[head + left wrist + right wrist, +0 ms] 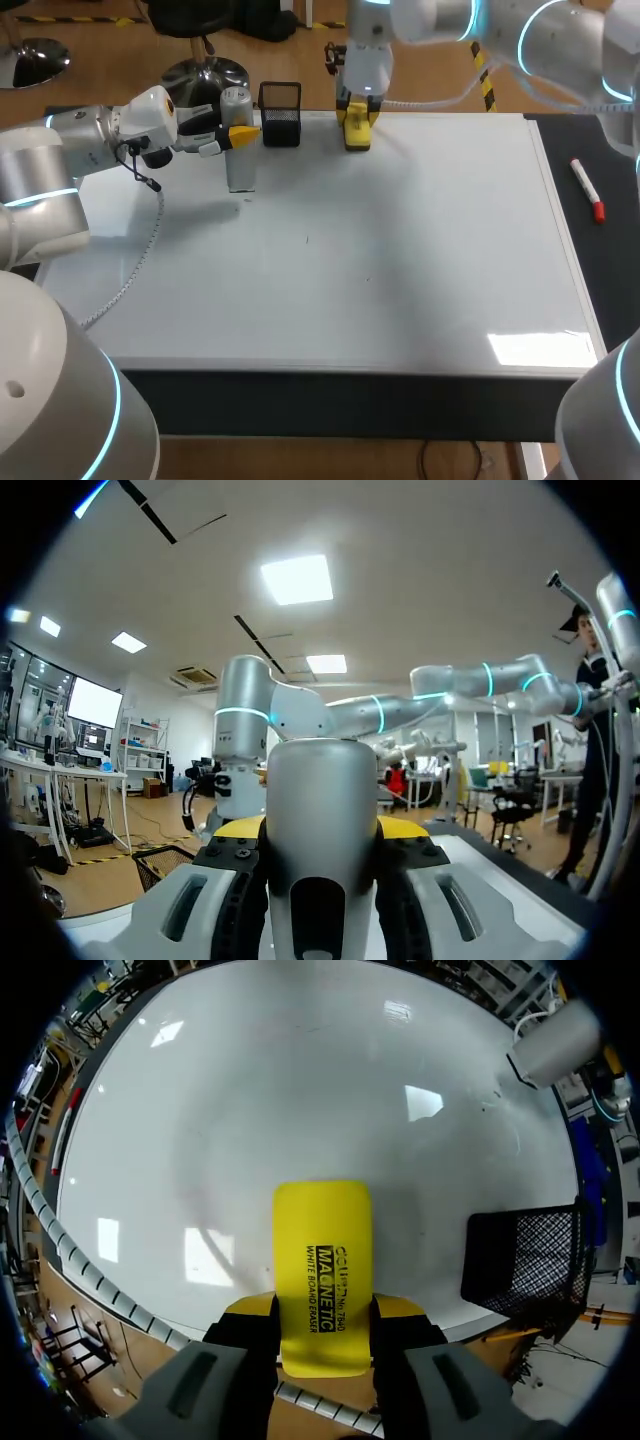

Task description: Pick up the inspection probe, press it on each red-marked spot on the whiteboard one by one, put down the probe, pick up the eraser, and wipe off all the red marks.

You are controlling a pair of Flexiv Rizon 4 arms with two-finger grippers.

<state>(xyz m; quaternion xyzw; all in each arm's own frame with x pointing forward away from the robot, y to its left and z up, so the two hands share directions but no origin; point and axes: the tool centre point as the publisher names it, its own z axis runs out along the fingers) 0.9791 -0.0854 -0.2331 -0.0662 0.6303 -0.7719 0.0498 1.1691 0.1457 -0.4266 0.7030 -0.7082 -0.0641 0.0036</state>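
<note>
Holding: our left pincer (243, 133) is clamped on the upright silver probe (238, 165), just left of the mesh basket (281, 113).
Right arm: our right pincer (322, 1310) is clamped on the yellow eraser (322, 1250), just right of the basket.
Aside: a marker (587, 188) lies well right of the basket, beside the whiteboard (420, 270).

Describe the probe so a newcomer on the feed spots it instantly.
Start at the far left corner of the whiteboard. Left of the black mesh basket stands the probe, clamped in the left gripper. It is the only silver upright cylinder; the eraser is yellow.
</note>
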